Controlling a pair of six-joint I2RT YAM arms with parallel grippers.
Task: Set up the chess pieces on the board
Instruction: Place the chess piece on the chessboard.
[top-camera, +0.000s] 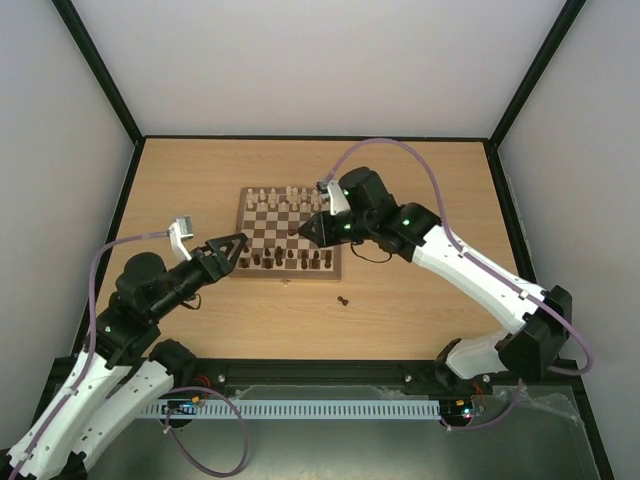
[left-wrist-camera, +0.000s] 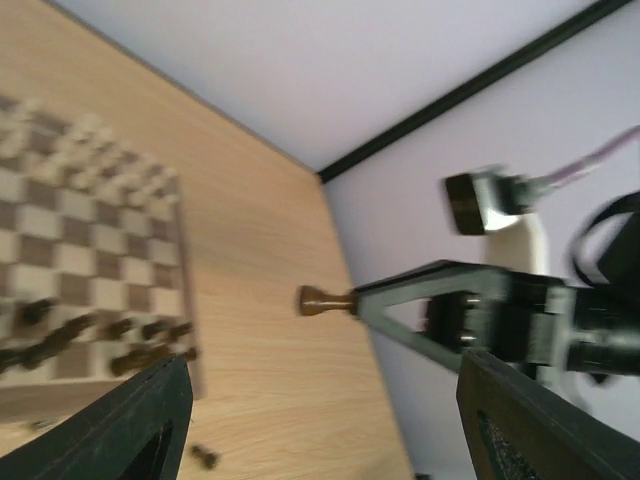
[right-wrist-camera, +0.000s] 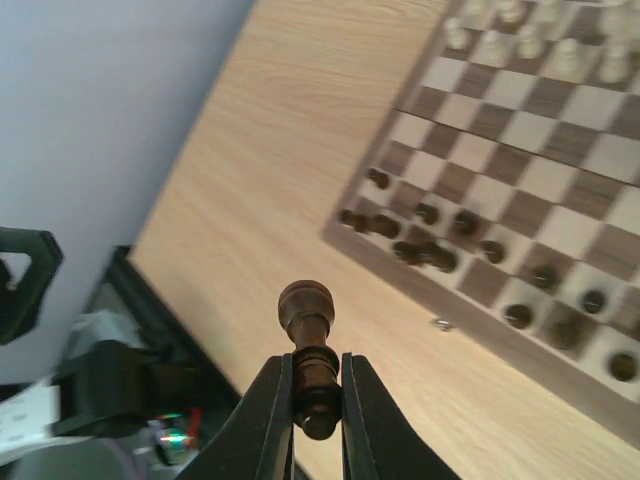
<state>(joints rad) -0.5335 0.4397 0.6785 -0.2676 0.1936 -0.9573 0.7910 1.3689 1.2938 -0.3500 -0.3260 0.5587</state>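
**Op A:** Brown chess piece sits clamped in my right gripper, over the middle of the board. How's the left gripper?

**Op B:** Fingers apart, empty, at the board's lower-left corner. I'd call this mid-placement. Next I lower onto a free dark-side square and release gently, then fetch the stray piece lying below the board.
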